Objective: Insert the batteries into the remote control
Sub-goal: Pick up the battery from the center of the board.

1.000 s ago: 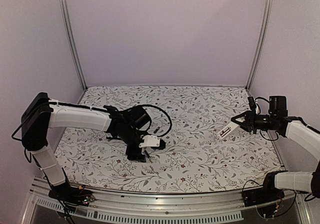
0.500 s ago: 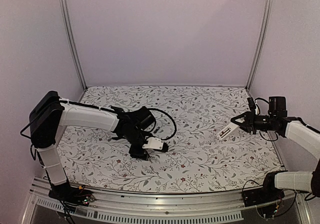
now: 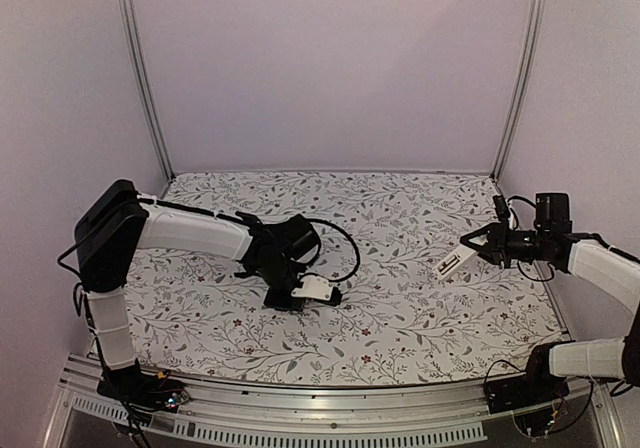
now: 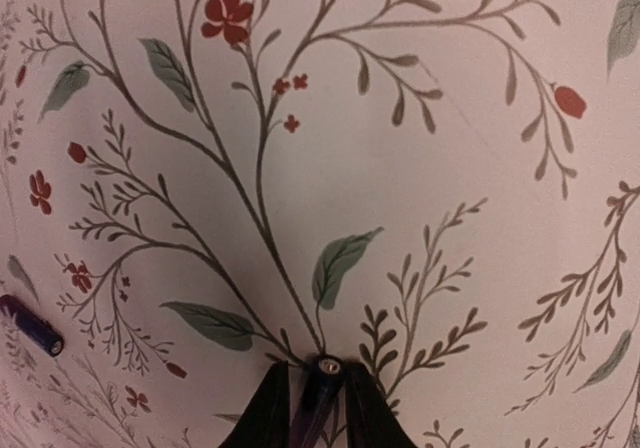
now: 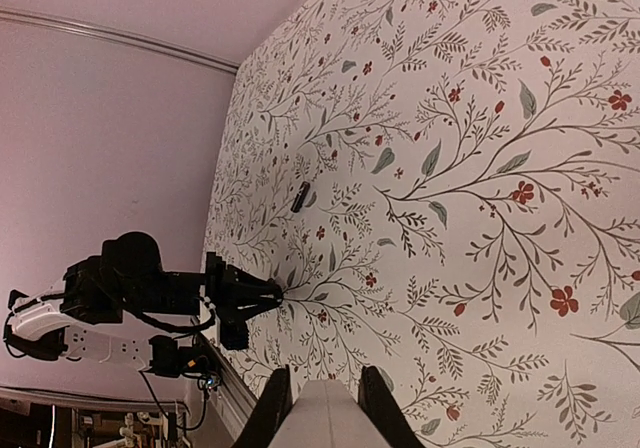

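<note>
A robot test cell in a lab: plain lilac panels [image 3: 330, 68] close in a flower-printed counter [image 3: 400, 303], framed by bare aluminium posts [image 3: 140, 78] and a slotted rail [image 3: 300, 425] carrying two cabled robot arms [image 3: 190, 230].

Soft, even, diffuse pinkish light. Faint shadow under left arm [image 3: 190, 230] on counter [image 3: 420, 318]. Left wrist view dim, warm, pattern bowed near edges. Right wrist view brighter; remote [image 5: 322, 413] at bottom edge blurred, washed pale.
</note>
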Robot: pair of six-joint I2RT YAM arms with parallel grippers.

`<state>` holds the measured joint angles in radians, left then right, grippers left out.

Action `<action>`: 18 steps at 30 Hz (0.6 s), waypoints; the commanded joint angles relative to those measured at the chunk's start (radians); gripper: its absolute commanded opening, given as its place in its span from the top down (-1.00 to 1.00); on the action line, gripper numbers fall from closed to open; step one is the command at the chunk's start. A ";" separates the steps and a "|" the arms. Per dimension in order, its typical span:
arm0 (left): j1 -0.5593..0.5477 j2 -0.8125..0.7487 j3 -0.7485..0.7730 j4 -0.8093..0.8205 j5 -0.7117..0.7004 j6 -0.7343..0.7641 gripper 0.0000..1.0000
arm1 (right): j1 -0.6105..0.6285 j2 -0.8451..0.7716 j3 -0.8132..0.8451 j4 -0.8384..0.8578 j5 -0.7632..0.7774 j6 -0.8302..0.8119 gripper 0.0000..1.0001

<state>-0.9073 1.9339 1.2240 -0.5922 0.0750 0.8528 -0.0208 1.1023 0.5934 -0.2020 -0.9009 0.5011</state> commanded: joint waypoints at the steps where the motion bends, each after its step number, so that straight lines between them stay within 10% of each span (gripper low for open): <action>1: 0.008 0.063 0.032 -0.055 0.018 -0.012 0.63 | -0.001 0.012 -0.004 0.029 -0.016 0.005 1.00; 8: 0.008 0.111 0.099 -0.054 0.026 -0.050 0.68 | -0.001 0.013 -0.001 0.032 -0.021 0.009 1.00; 18: 0.049 0.077 0.122 -0.151 -0.003 -0.052 0.13 | -0.001 0.013 0.006 0.031 -0.024 0.012 1.00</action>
<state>-0.8871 2.0155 1.3502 -0.6579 0.0856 0.7940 -0.0208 1.1133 0.5934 -0.1932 -0.9047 0.5083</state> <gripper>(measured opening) 0.419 0.170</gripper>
